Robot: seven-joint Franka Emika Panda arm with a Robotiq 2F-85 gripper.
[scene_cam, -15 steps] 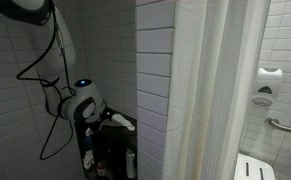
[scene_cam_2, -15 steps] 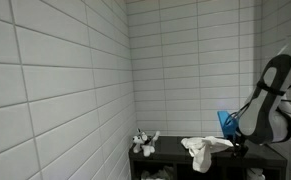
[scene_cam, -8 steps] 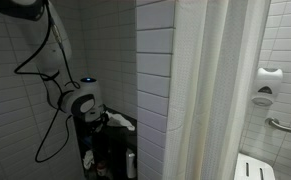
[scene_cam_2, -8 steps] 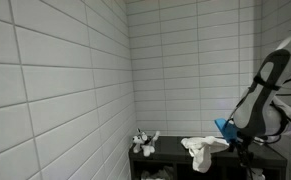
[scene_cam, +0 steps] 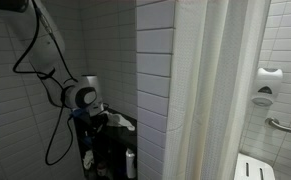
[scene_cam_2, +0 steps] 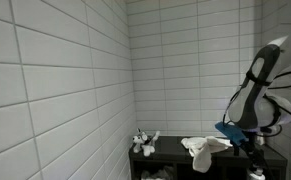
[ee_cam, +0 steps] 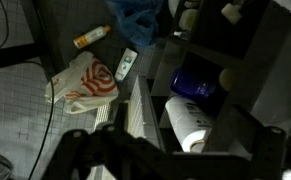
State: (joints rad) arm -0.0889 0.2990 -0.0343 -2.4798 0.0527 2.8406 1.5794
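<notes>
Claw (ee_cam: 170, 158): spread wide, empty, hanging over the shelf unit (ee_cam: 145, 100).
Nearest: white bottle (ee_cam: 190, 125) right under me, standing upright in the compartment.
Beside it: blue bottle (ee_cam: 195, 85).
Ahead, aside: crumpled red-and-white plastic bag (ee_cam: 85, 82).

cloth (scene_cam_2: 198, 150) on shelf top (scene_cam_2: 171, 158), toy (scene_cam_2: 143, 142) near it toward the wall, bottles (ee_cam: 190, 125) in compartments below

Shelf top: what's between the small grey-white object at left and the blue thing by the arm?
A crumpled white cloth, shown in an exterior view.
</notes>
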